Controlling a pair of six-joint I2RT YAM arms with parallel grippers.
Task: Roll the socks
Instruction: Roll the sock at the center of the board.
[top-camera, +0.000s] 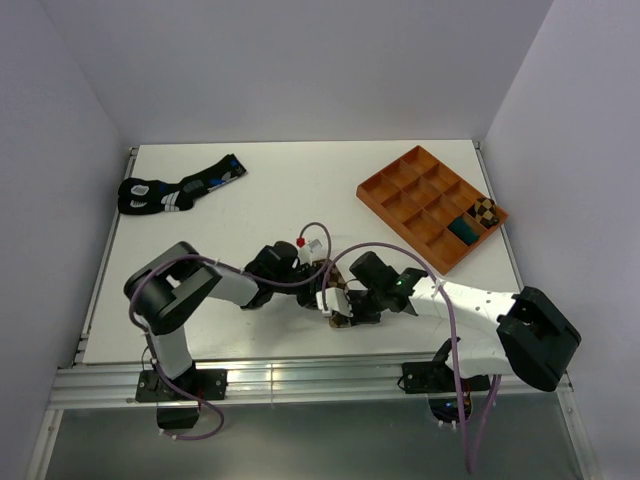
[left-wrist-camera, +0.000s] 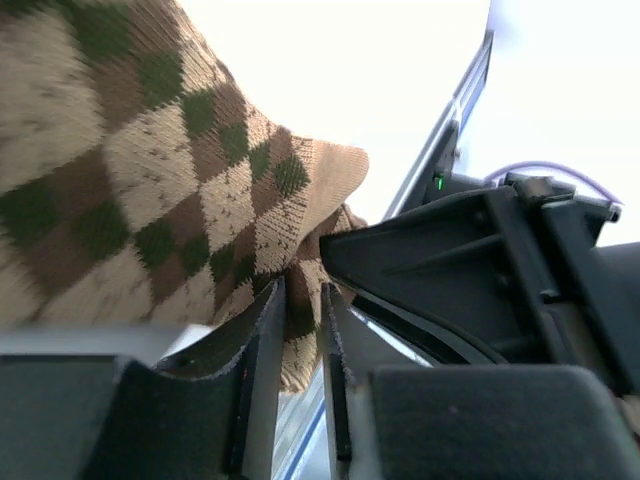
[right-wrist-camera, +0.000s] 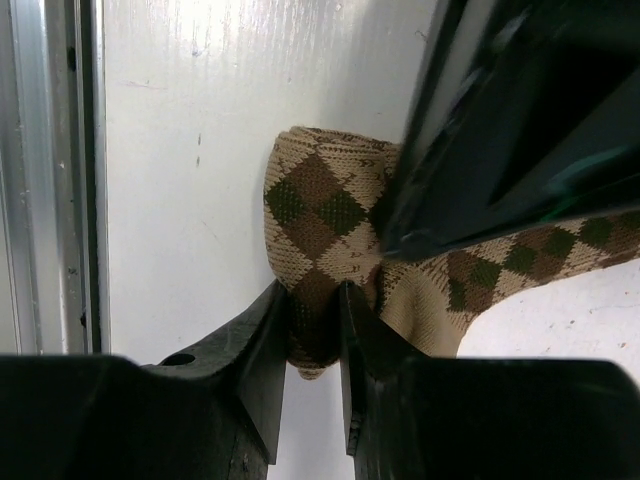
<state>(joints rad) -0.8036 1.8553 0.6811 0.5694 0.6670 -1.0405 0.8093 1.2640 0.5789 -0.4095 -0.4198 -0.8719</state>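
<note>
One grip on argyle sock (right-wrist-camera: 320, 200): left tool (left-wrist-camera: 300, 300) opening and moving off, right tool (right-wrist-camera: 315, 300) pinching; folded end apparently faces near rail (right-wrist-camera: 50, 170).

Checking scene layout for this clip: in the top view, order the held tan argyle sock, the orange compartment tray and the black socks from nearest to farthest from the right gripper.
Measured from the right gripper:
1. tan argyle sock: pinched in its fingers, near the table's front centre.
2. orange compartment tray: farther back, on the right side.
3. black socks: far-left corner, clearly farthest.

White table (top-camera: 300, 190), black socks (top-camera: 180, 188) far left, orange tray (top-camera: 398, 228) right, argyle sock (right-wrist-camera: 315, 200) front.
</note>
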